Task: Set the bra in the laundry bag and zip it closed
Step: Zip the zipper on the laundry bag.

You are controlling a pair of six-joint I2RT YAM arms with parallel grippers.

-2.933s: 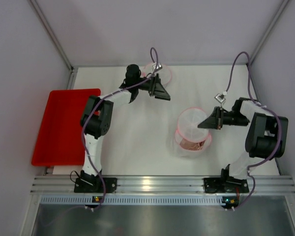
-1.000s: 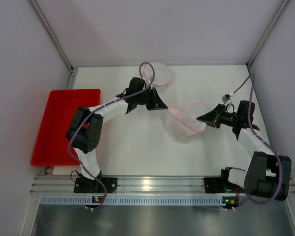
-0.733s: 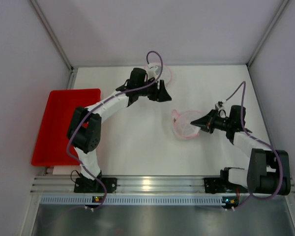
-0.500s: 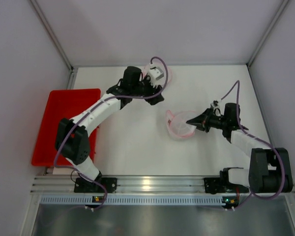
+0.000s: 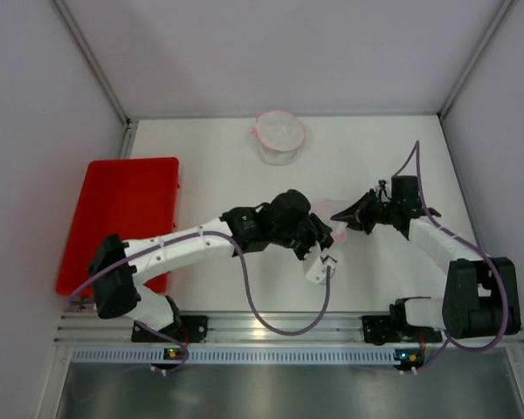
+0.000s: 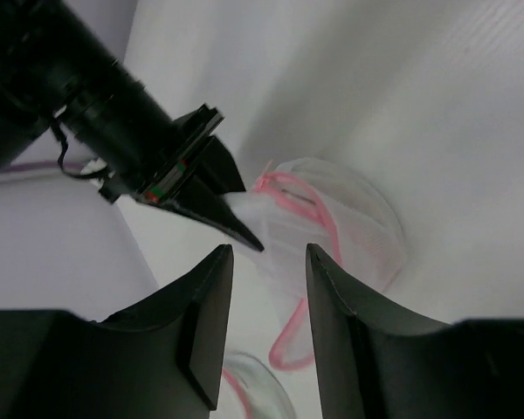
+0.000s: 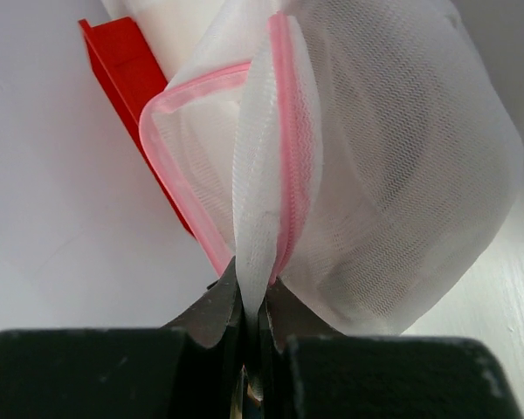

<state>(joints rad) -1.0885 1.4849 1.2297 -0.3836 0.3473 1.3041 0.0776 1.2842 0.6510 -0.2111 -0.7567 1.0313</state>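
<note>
The laundry bag [image 7: 393,175] is white mesh with a pink zip edge. My right gripper [image 7: 253,292] is shut on a fold of that edge and holds the bag up off the table. From above, my left arm covers most of the bag, and only a pink bit [image 5: 328,229] shows beside the right gripper [image 5: 338,215]. My left gripper [image 6: 268,253] is open and empty, a short way from the bag [image 6: 332,227] and pointing at it. In the top view the left gripper [image 5: 321,236] sits just left of the bag. The bra is not visible.
A second white mesh piece with a pink rim [image 5: 279,136] stands at the back centre of the table and shows low between my left fingers [image 6: 258,384]. A red tray [image 5: 122,218] lies at the left edge of the table [image 5: 244,288].
My left arm has swung from the back of the table down to the centre, over the bag, and its gripper is less wide open than before. The right gripper stays shut on the bag, which has collapsed smaller.
</note>
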